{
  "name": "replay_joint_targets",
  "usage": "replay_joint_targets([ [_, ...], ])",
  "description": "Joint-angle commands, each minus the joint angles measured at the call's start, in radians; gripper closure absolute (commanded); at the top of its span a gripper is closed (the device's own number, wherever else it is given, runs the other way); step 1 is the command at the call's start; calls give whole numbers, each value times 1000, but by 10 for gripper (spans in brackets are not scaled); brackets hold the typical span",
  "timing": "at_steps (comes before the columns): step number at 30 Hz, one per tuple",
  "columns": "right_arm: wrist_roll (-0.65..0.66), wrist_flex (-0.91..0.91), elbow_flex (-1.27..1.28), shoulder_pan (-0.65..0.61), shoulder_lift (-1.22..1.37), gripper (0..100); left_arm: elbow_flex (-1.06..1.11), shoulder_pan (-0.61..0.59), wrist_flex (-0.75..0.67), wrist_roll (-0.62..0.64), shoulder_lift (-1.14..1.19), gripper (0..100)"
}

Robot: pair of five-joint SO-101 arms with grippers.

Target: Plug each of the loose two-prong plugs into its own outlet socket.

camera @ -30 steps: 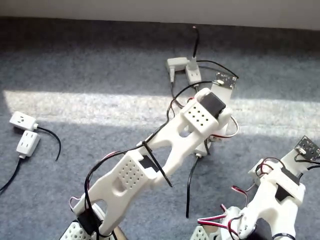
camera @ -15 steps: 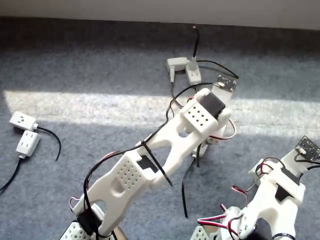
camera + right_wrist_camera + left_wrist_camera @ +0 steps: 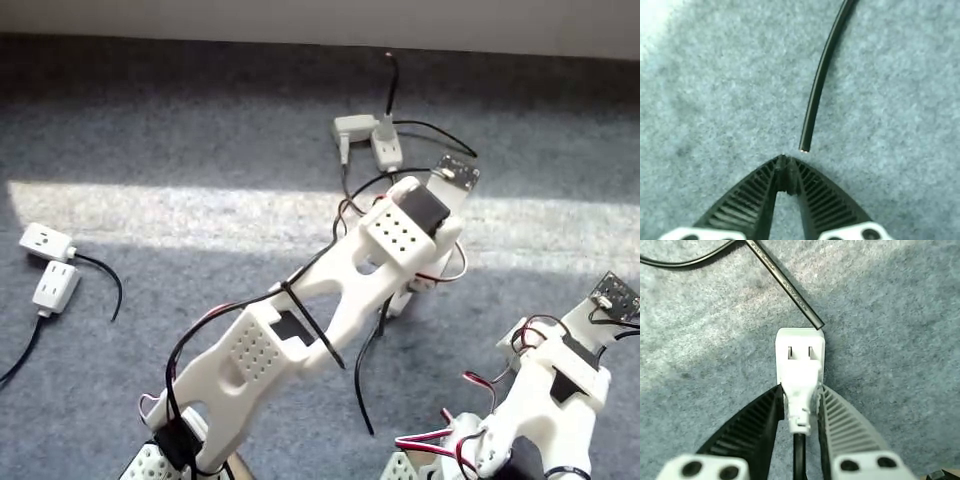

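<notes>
— What's in your left?
— My left gripper (image 3: 801, 390) pinches a white plug (image 3: 800, 362), 2 prongs showing, over the carpet (image 3: 900, 340), just right of centre in the high view.
— And your right?
— My right gripper (image 3: 788, 166) is closed on nothing at lower right, with a black cord (image 3: 814, 97) ending just past its tips.

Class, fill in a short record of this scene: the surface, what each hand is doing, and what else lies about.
Surface: grey carpet
Left hand: shut on white connector, whose cord runs back between the fingers
Right hand: shut, holding nothing, just short of a black cord end
Far side: white connector pair with black leads
Side of carpet: two white socket blocks, side by side
</notes>
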Motion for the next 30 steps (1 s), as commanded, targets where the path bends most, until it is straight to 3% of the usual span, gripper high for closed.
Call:
replay_joint_targets([
  [1, 5, -16, -2, 10, -30, 991, 73, -24, 31, -49, 2, 993],
  [16, 5, -16, -4, 7, -30, 991, 248, -81, 32, -166, -91, 993],
  [23, 5, -16, -2, -13, -30, 991, 484, -91, 32, -224, -282, 993],
  [30, 5, -16, -2, -13, -30, 991, 680, -113, 32, -276, -312, 993],
])
